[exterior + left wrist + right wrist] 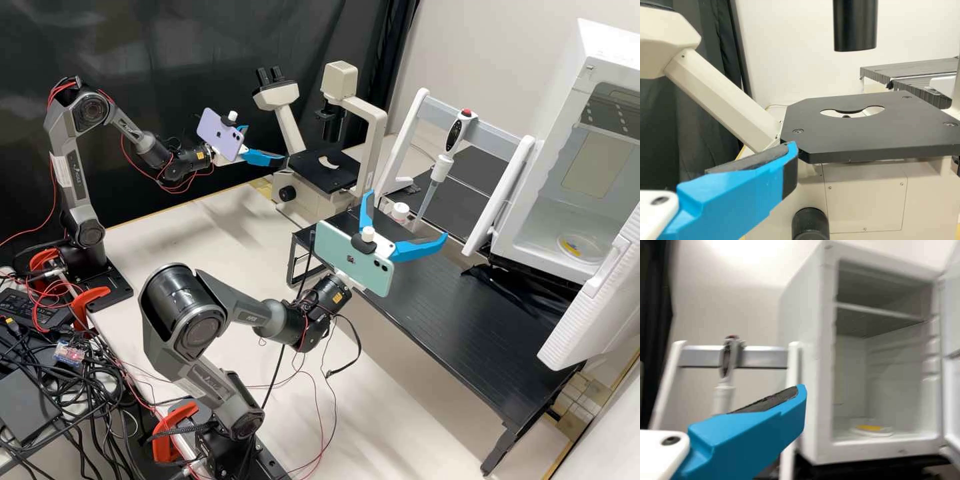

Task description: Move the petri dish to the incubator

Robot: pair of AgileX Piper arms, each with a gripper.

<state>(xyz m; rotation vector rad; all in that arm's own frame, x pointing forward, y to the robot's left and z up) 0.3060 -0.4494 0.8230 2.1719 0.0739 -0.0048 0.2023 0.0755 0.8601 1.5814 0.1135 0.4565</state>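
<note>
Apparently past the placing step, with the petri dish [579, 247] flat inside the open incubator [825, 390]. Released and spread, at the jaws of both left gripper [266, 143] and right gripper [407, 213]. Next, probably, swing the door [597, 297] gently shut.

Petri dish [583, 245] on incubator [555, 127] floor; pipette stand [497, 133] left of incubator, microscope [310, 168] farther left.

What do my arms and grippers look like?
The left arm and right arm are dark grey with thin red cables. The left gripper and right gripper are white with bright blue fingers and dark pads; a lilac phone is mounted left, a mint-green phone right.
</note>
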